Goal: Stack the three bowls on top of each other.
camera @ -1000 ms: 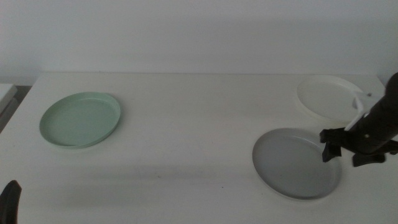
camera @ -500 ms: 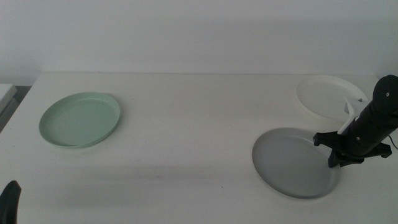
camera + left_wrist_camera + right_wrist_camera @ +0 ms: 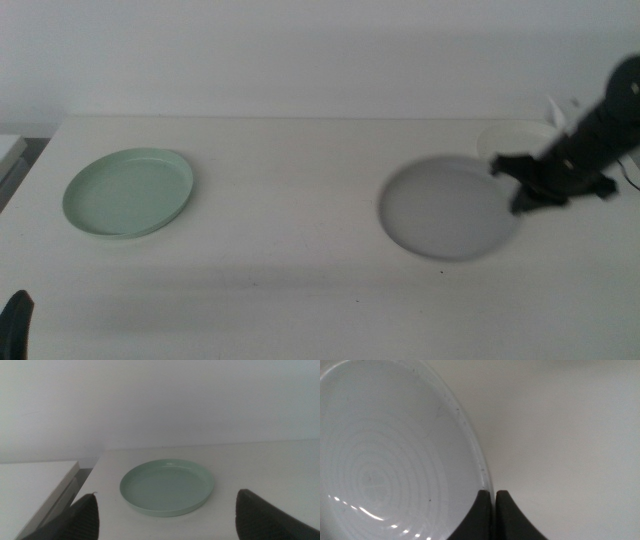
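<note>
The right gripper [image 3: 518, 185] pinches the grey bowl [image 3: 447, 208] by its three-o'clock rim, likely to carry it for stacking. The white bowl [image 3: 512, 138] sits at one o'clock behind it, the green bowl [image 3: 128, 192] far off at nine o'clock. The left gripper [image 3: 167, 512] waits, spread wide, facing the green one.

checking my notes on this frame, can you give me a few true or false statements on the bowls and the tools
1. The right tool is clamped on the grey bowl's rim. True.
2. The grey bowl is stacked on the mint green bowl. False: they are far apart, the green one alone at the table's left.
3. The left tool is open, facing the mint green bowl. True.
4. The white bowl is fully in view. False: the grey bowl and right arm partly cover it.
</note>
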Robot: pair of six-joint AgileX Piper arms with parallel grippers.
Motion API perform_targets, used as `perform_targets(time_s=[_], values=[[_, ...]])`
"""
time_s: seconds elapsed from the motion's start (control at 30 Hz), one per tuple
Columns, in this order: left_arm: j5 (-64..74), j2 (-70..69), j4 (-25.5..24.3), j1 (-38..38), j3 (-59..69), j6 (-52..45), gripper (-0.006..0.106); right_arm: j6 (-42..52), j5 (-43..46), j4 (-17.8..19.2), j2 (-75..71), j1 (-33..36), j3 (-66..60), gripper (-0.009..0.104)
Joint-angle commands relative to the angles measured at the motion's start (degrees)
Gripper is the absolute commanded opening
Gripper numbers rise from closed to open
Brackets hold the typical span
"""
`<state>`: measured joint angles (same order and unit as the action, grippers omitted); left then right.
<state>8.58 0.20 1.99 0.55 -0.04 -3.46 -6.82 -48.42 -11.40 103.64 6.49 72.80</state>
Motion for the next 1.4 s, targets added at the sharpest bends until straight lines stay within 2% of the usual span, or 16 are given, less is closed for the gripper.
perform_targets(time_s=[0.0,0.33,0.6,0.77,0.9,0.97,1.03,1.13,1.2,1.27,1.37], values=[[-0.6,-0.2,-0.1,0.0,0.0,0.4,0.094,1.0,-0.7,-2.2,-0.1,2.8,3.8,-0.002],[-0.6,-0.2,-0.1,0.0,0.0,0.4,0.094,0.6,-0.6,-3.8,10.6,12.2,14.4,-0.002],[-0.6,-0.2,-0.1,0.0,0.0,0.4,0.094,0.6,0.0,-4.5,16.0,12.5,14.6,-0.002],[-0.6,-0.2,-0.1,0.0,0.0,0.4,0.094,2.6,0.3,-8.0,17.5,12.5,14.6,-0.002],[-0.6,-0.2,-0.1,0.0,0.0,0.4,0.094,2.6,0.4,-8.0,17.9,12.5,14.6,0.003],[-0.6,-0.2,-0.1,0.0,0.0,0.4,0.094,2.6,0.4,-7.7,17.7,12.5,14.6,0.011],[-0.6,-0.2,-0.1,0.0,0.0,0.4,0.094,2.6,0.4,-6.9,17.6,12.4,14.9,0.026],[-0.6,-0.2,-0.1,0.0,0.0,0.4,0.094,4.3,-1.0,-6.5,16.6,12.3,16.2,0.06],[-0.6,-0.2,-0.1,0.0,0.0,0.4,0.094,5.6,-1.6,-4.4,14.9,11.7,17.8,0.081],[-0.6,-0.2,-0.1,0.0,0.0,0.4,0.094,5.2,-2.6,-0.9,12.5,10.3,20.0,0.093],[-0.6,-0.2,-0.1,0.0,0.0,0.4,0.094,4.8,-5.1,5.5,9.8,6.4,24.9,0.093]])
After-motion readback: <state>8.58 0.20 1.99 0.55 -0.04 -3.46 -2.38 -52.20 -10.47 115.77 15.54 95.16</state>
